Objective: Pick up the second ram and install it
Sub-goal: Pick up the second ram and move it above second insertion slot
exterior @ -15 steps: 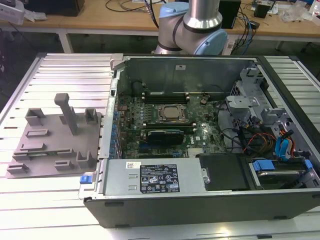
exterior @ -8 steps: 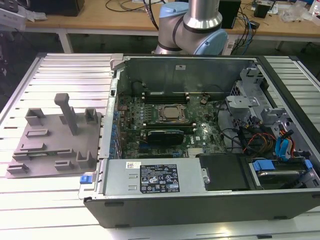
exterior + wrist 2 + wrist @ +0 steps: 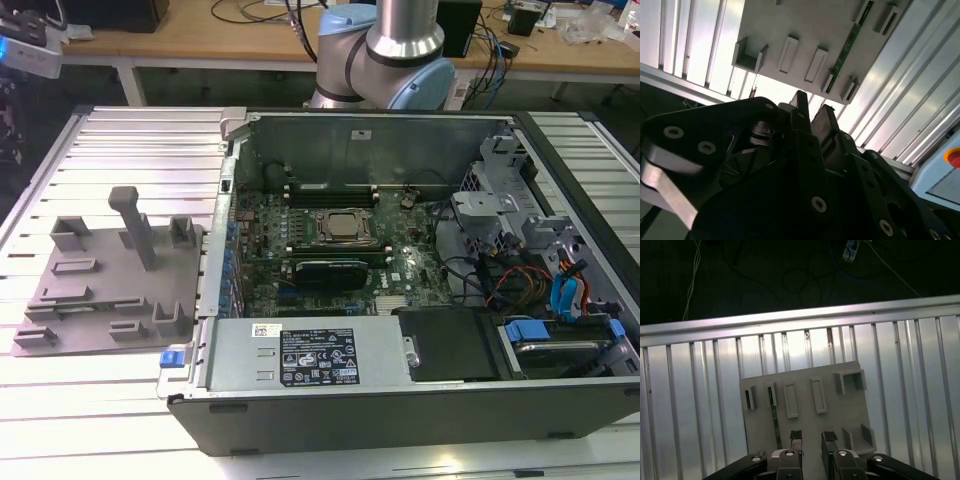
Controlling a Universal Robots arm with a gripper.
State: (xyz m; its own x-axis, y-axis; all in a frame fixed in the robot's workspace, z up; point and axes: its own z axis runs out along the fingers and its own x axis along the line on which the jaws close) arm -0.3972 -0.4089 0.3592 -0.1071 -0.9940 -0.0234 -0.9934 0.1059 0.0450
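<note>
Second ram (image 3: 774,412) seemingly upright in gray fixture (image 3: 804,410), ribbed metal table (image 3: 690,405), gripper (image 3: 812,436) spread empty, dark floor (image 3: 765,280) beyond

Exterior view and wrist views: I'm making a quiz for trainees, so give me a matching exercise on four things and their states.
1 memory stick
2 gripper
3 grey tray
4 computer case

A open, empty, above the tray
B has an upright post
C side off, board showing
D standing on edge in the tray

Pairs: 1-D, 2-A, 3-B, 4-C
</note>
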